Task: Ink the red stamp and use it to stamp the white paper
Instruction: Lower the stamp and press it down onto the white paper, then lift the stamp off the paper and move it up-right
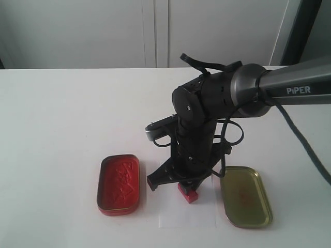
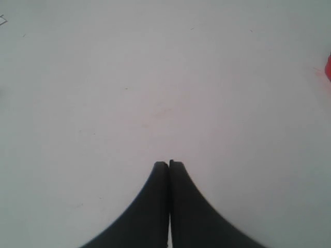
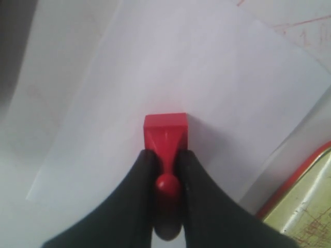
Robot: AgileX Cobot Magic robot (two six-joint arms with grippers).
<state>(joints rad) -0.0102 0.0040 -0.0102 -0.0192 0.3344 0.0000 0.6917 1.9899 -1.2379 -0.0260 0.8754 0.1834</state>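
My right gripper [image 3: 166, 157] pinched the red stamp [image 3: 165, 128] by its handle over the white paper [image 3: 207, 67]; I couldn't tell if it touched. The red ink tin [image 1: 119, 183] and gold lid [image 1: 246, 196] flanked the sheet. My left gripper [image 2: 169, 166] was closed and empty above bare surface [image 2: 155, 77].

Bright even light, soft shadows, wrist views blurred close up

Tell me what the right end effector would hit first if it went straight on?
Probably the small white rectangular paper sheet: the right end effector holds the small red plastic stamp pointed at it.
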